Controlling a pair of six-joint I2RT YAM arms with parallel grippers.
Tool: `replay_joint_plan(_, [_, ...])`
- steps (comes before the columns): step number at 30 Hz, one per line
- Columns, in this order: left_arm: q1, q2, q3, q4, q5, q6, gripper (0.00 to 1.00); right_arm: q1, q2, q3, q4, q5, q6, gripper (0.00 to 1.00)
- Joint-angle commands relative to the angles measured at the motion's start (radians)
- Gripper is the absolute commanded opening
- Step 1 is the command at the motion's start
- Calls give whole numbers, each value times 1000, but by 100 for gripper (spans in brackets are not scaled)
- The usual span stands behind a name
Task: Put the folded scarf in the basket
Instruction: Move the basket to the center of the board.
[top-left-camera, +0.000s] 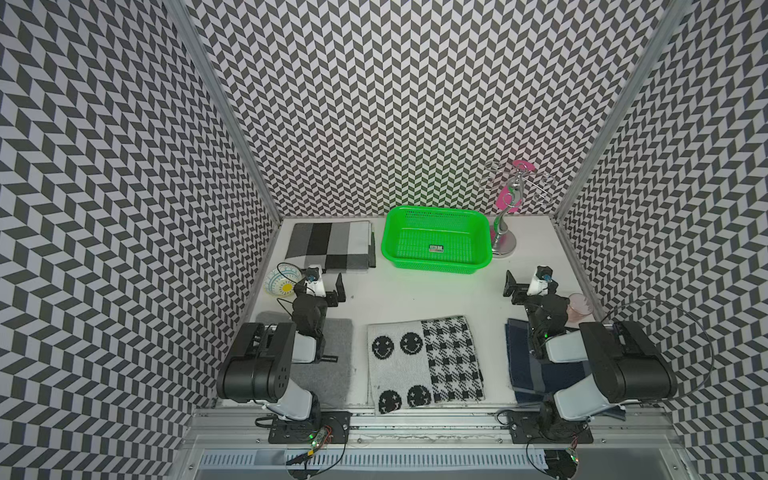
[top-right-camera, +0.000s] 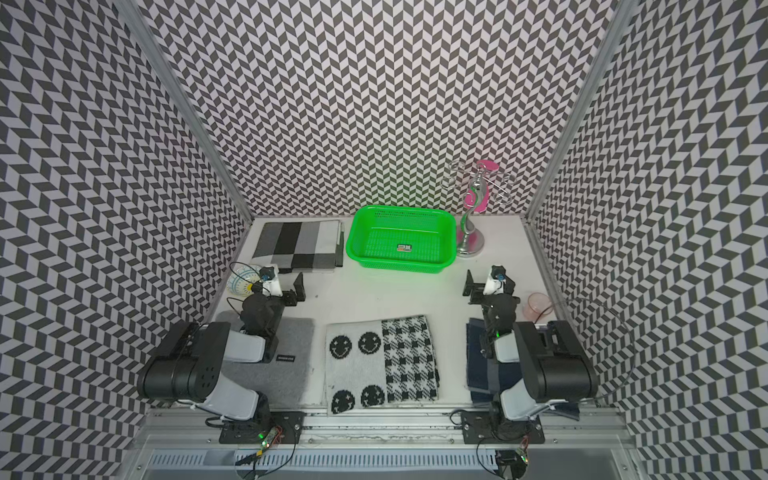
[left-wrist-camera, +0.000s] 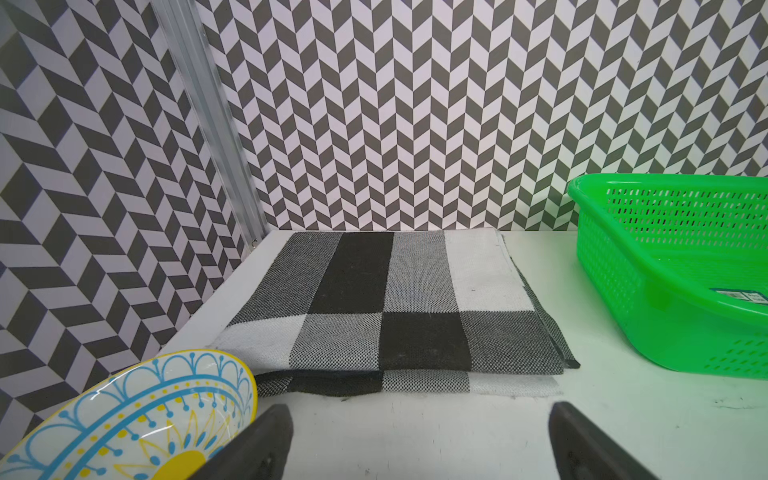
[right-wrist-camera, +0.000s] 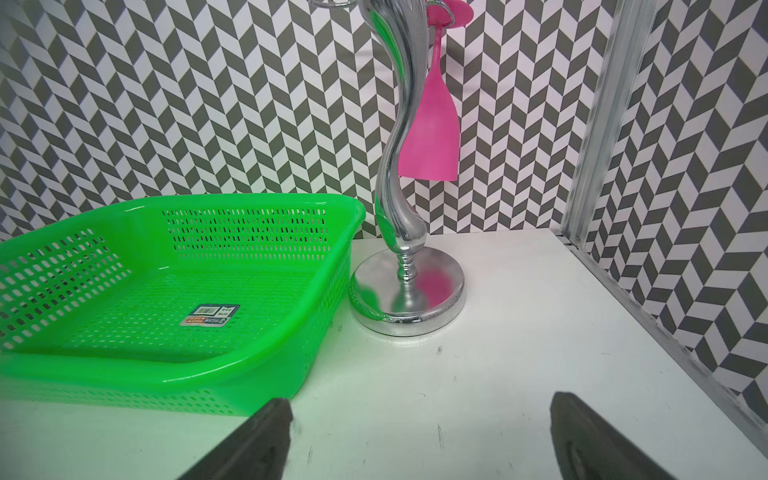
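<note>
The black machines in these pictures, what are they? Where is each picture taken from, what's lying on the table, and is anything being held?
They are two robot arms ending in pincers: the left gripper and right gripper, both open and empty. Two pictures look down from overhead; two come from cameras on the wrists. On the white table are a green basket, a smiley knit scarf, a checked cloth, a patterned bowl, and a chrome stand holding a pink glass.
</note>
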Motion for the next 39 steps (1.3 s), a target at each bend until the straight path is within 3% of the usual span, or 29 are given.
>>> replay_joint_plan(1, [7, -2, 5, 25, 4, -3, 100, 7, 0, 0, 59, 9, -4, 100])
replay_joint_plan(33, [7, -10, 0, 32, -2, -5, 99, 6, -2, -8, 82, 19, 6, 100])
replay_joint_plan(36, [4, -82, 30, -73, -29, -11, 99, 6, -63, 3, 33, 42, 15, 100])
replay_joint_plan(39, [-2, -192, 136, -319, -44, -15, 99, 8, -182, 105, -251, -13, 9, 100])
